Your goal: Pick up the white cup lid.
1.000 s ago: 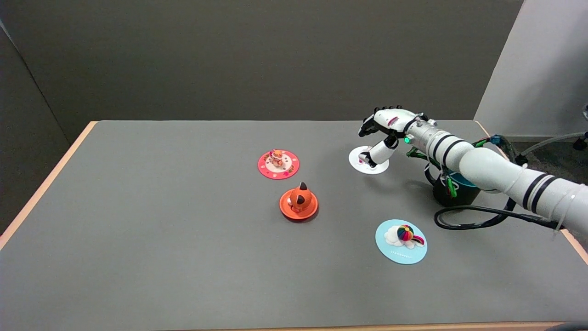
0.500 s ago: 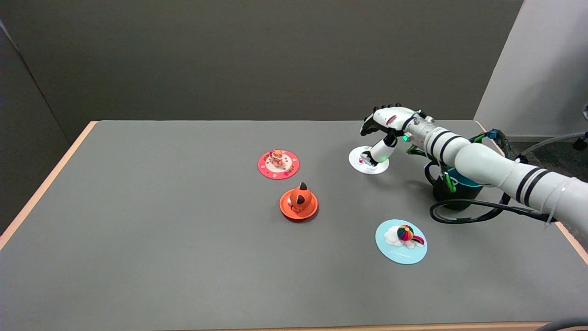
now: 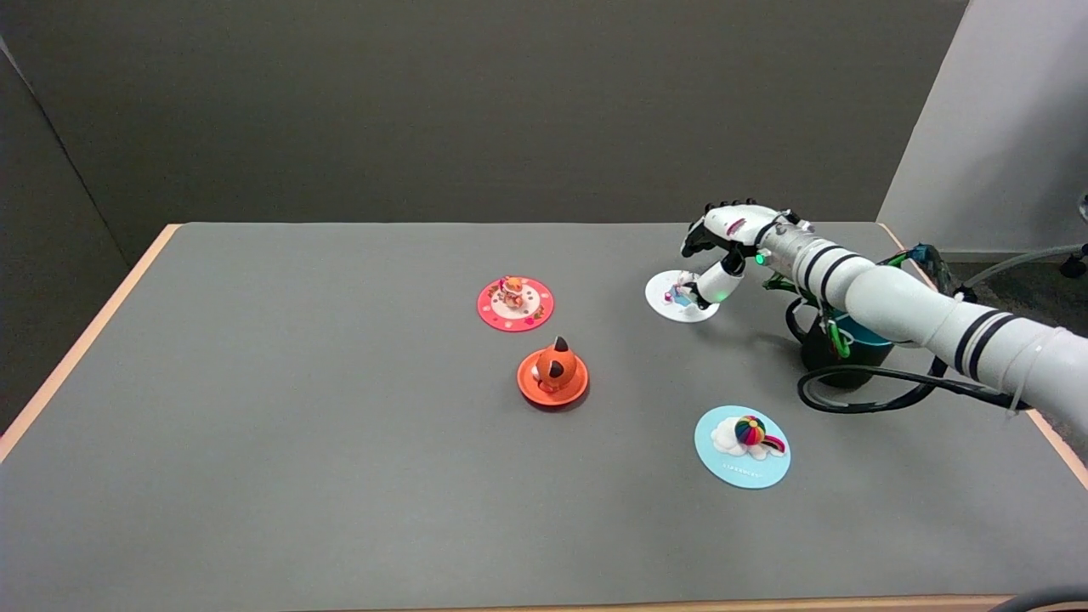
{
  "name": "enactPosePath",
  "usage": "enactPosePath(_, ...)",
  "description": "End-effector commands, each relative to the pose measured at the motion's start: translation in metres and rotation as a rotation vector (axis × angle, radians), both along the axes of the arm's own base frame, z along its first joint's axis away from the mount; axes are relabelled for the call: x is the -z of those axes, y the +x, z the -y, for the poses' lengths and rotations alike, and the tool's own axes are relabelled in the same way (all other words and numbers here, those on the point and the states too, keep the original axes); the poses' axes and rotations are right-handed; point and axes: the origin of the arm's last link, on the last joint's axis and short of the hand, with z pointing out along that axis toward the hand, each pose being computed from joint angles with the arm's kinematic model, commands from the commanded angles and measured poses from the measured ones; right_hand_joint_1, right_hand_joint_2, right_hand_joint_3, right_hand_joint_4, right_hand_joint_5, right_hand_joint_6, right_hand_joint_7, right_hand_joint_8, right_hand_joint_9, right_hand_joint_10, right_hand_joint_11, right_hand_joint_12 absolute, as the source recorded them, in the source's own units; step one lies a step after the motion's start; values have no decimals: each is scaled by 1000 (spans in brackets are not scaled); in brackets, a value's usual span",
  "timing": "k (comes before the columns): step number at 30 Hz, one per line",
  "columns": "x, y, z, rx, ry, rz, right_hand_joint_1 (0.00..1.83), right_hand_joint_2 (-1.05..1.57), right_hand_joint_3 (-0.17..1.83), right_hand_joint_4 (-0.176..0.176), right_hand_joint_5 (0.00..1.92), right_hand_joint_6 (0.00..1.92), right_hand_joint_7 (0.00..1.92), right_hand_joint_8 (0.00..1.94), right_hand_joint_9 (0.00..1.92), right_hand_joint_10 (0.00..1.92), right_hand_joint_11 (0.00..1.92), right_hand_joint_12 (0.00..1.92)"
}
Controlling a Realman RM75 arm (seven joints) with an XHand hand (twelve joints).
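The white cup lid [image 3: 671,299] lies flat on the grey table at the right rear, with a small coloured figure on its top. My right hand [image 3: 724,249] hovers over the lid's right edge. Its thumb [image 3: 712,284] points down beside the figure, and the other fingers arch above, apart from the thumb. Nothing is gripped between them. I cannot tell whether the thumb touches the figure.
A pink lid [image 3: 514,303] and an orange lid with an animal figure [image 3: 552,376] lie mid-table. A light blue lid with a rainbow figure [image 3: 742,446] sits nearer right. A dark mug with a teal inside [image 3: 841,350] and a black cable [image 3: 858,398] lie under my forearm.
My right hand has shifted a little to the right and back, so the lid's figure now shows left of the thumb. The lid has not moved.
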Motion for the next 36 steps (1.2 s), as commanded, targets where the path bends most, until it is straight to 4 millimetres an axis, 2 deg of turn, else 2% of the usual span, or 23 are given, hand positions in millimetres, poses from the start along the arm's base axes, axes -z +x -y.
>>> enactPosePath(1,-7,-13,-4,35,-24,6,737,460,1006,-70,679,228,631,190,586,202,348,251)
enactPosePath(16,-4,-13,-2,34,-19,7,747,493,990,-77,714,237,682,198,586,200,342,244)
enactPosePath(21,-4,-14,-3,32,-20,4,781,556,941,-90,802,371,774,208,602,184,344,242)
enactPosePath(25,-3,-14,-3,33,-19,4,797,577,905,-75,824,546,806,222,608,178,350,232)
enactPosePath(26,-3,-14,-3,33,-19,4,735,585,938,-63,805,612,800,243,601,185,333,266)
enactPosePath(28,-3,-14,-3,32,-19,3,788,624,841,-48,808,624,804,239,604,197,360,211)
enactPosePath(30,-3,-13,-3,30,-20,3,787,634,837,-36,791,666,803,242,605,197,361,210)
enactPosePath(36,-2,-12,-2,27,-18,4,790,646,833,-33,780,692,800,252,604,196,360,209)
